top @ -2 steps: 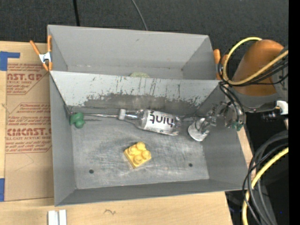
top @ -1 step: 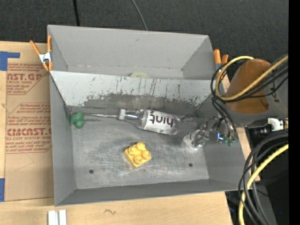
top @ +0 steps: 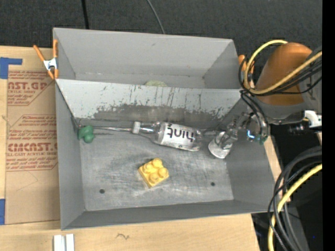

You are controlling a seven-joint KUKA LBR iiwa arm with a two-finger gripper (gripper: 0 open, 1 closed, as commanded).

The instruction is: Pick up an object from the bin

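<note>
Grey metal bin (top: 131, 192), scuffed floor, four loose things counted on it, none heaped. One: a clear plastic bottle (top: 152, 130), lying on its side along the foot of the back wall, neck to the view's left and base to the right. Its white label (top: 180, 135) carries the single word "hint" in dark lower-case letters, which you read upside down from this camera; no other writing on it is legible. Two: a yellow toy brick (top: 153, 172) with round studs on top, alone near the middle of the floor, in front of the bottle and well apart from it; the stud count cannot be fixed. Three: a small green rounded lump (top: 86, 135) at the far left end of the floor, against the left wall, well apart from the bottle's neck. Four: a pale, silvery round piece (top: 220, 149) just beside the bottle's base, at the right end of the floor; you cannot tell what kind of thing it is. The gripper (top: 233, 135) reaches in from the right and sits low over the right end of the floor, directly above and behind that pale round piece and just past the bottle's base. You cannot tell whether the claw is wide or narrow, nor whether it touches the piece. Behind it you see one orange cover (top: 285, 72) on the wrist, with yellow and black cables (top: 256, 61) looped about it.
</note>
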